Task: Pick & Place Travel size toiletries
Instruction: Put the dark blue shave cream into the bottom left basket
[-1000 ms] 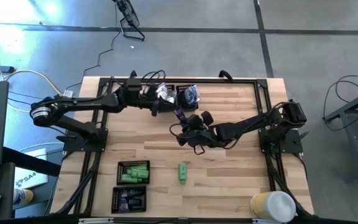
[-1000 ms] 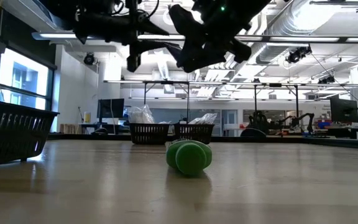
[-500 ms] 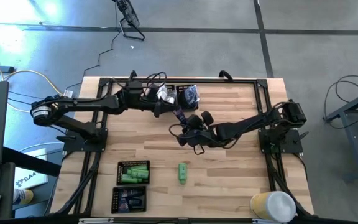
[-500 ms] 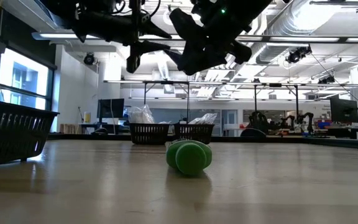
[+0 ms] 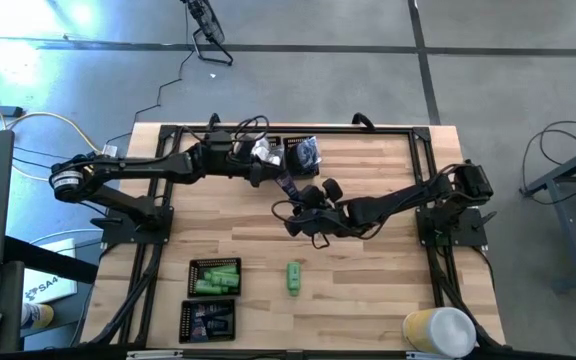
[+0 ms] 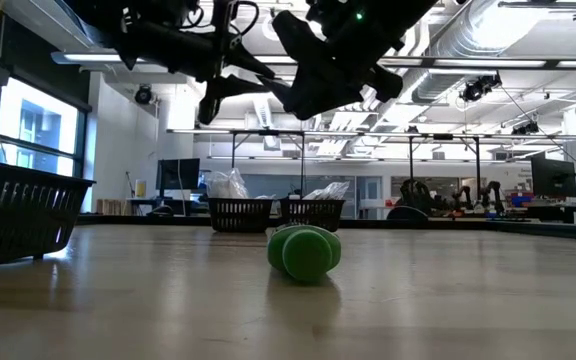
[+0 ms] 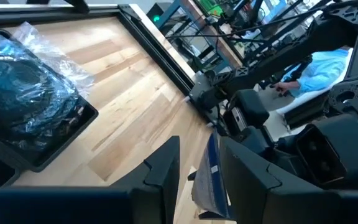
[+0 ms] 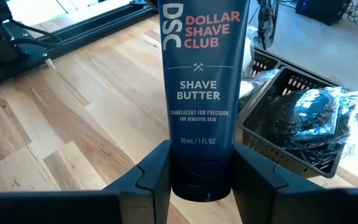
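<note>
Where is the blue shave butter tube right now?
The navy shave butter tube hangs mid-table, gripped by the right end effector only, near the tray of bagged dark pieces.

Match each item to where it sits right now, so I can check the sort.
Items:
1. navy tube
2. loose green tube
3. bagged dark pieces
4. grouped green tubes

Places:
A. in the near mesh tray
B. lying on the bare table
C. clamped in the right gripper, above the table
D. in the far mesh tray

Pairs: 1-C, 2-B, 3-D, 4-A
</note>
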{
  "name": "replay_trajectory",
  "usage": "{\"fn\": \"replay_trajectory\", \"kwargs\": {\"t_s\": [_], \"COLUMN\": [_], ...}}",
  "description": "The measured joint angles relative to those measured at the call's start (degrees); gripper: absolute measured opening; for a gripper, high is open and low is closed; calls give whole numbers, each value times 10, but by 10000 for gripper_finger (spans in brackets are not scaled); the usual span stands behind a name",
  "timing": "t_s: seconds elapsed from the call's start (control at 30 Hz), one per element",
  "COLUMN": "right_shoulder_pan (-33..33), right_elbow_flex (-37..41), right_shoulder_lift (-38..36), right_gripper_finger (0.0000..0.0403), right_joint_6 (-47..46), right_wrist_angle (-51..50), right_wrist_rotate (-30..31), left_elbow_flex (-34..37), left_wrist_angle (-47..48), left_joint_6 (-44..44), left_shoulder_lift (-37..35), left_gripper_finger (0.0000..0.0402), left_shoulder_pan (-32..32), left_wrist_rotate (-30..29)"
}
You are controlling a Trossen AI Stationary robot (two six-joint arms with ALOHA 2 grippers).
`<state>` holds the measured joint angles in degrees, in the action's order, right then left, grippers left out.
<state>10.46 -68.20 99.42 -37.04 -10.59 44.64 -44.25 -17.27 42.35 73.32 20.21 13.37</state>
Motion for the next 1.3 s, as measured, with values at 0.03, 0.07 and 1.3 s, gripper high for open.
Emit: {"fn": "replay_trajectory", "kwargs": {"t_s": [0.03,0.07,1.3], "right_shoulder_pan": [0,0,-5], "right_elbow_flex": [0,0,0], "right_shoulder_lift": [0,0,2], "right_gripper_finger": [123,124,128], "right_joint_6": [2,4,9], "right_wrist_angle": [0,-1,-2], "right_wrist_rotate": [0,0,-15], "left_elbow_flex": [0,0,0], "left_wrist_angle": [2,5,24], "left_joint_6": [0,0,-1], "left_shoulder_lift": [0,0,0], "left_gripper_finger": [108,108,82], "left_shoulder_pan": [0,0,-30], "left_wrist_rotate": [7,13,-22]}}
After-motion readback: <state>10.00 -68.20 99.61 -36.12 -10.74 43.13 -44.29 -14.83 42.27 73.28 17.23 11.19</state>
